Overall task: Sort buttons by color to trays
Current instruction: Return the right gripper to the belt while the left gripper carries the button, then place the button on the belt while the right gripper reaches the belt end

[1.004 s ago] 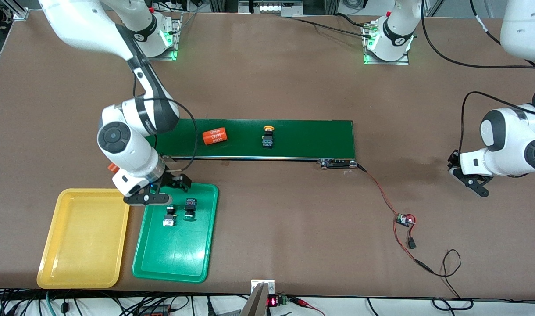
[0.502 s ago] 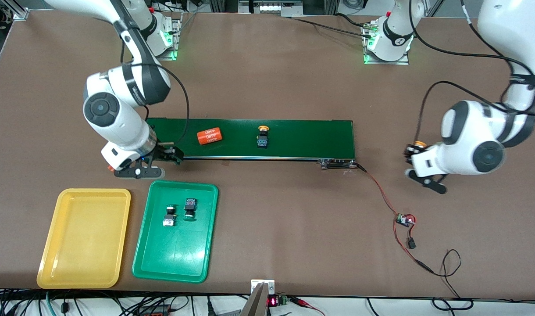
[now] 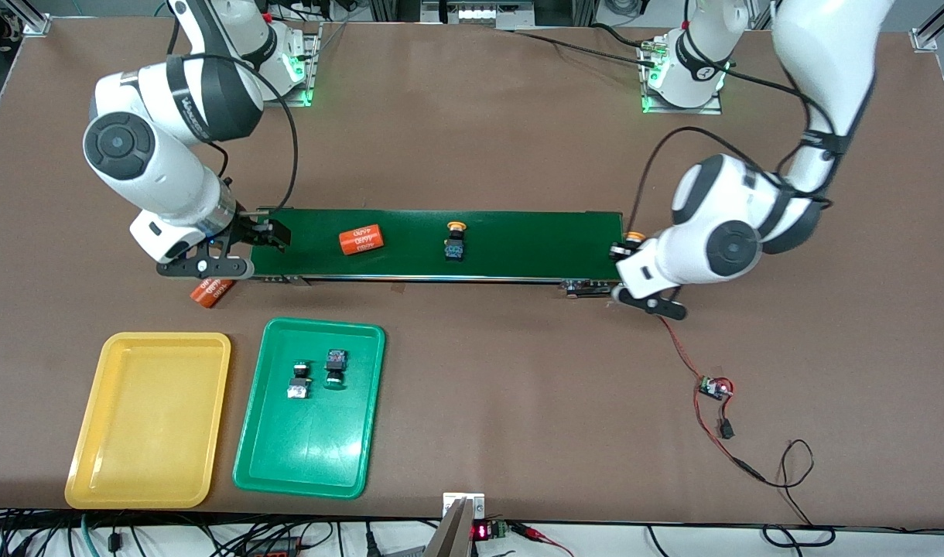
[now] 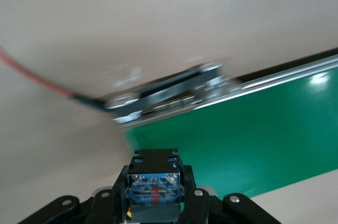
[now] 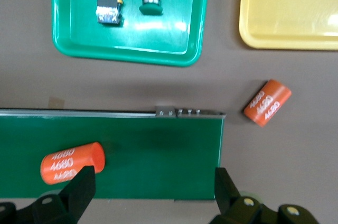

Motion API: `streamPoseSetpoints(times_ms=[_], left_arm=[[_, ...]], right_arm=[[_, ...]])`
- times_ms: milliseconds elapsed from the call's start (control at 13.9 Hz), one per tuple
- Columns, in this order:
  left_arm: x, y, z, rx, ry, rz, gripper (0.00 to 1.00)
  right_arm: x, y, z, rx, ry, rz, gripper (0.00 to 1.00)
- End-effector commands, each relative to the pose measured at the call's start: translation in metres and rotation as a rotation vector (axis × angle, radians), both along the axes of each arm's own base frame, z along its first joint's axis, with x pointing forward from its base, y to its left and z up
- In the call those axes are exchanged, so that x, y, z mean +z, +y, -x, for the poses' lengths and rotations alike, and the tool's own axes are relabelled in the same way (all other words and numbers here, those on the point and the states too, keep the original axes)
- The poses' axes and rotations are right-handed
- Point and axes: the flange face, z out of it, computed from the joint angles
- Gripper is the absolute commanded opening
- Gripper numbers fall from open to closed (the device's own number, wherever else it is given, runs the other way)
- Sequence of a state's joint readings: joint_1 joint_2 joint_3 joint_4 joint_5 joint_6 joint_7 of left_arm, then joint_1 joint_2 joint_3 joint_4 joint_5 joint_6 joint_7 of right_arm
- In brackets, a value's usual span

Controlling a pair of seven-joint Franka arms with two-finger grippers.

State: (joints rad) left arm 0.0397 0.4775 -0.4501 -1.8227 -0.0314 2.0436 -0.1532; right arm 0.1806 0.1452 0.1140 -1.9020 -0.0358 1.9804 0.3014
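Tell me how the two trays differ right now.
The yellow tray holds nothing, while the green tray holds two green-capped buttons lying side by side. The yellow tray lies closer to the right arm's end of the table; the green tray sits beside it toward the left arm's end. Both are shallow rectangular trays with rounded corners, and look about equal in size.

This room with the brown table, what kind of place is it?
Probably a robotics lab or test bench: two white robot arms bolted to the brown table, a long dark green belt, and loose wiring with a small circuit board.
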Motion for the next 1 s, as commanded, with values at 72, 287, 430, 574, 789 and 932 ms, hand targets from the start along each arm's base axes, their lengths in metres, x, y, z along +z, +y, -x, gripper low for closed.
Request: streamPoseSetpoints(times_ms=[72,287,430,574,789,932], left_arm=[[-0.028,-0.061,0.024,0.108,-0.03,0.021,0.1],[-0.039,-0.091,0.037,0.164,-0.03,0.02,0.16],[-0.035,-0.097,0.04,0.174,-0.027,0.021,0.77],[-0.028,-0.096,0.037,0.167,-0.041,0.03,1.0],[0.017,-0.083,0.025,0.196,-0.107,0.034,1.0],[0.058,-0.071,0.022,0.194,-0.121,0.01,1.0]], right_arm=[[-0.003,0.013,0.02,-0.062,0.001,-0.015,1.0],[-0.014,0.036,0.029,-0.09,-0.015,-0.023,1.0],[-0.026,0.04,0.032,-0.089,-0.022,-0.027,1.0],[-0.038,0.046,0.035,-0.078,-0.017,-0.03,1.0],[-0.052,0.053,0.035,-0.121,0.001,-0.022,1.0],[-0.054,0.058,0.037,-0.114,0.004,-0.024,1.0]])
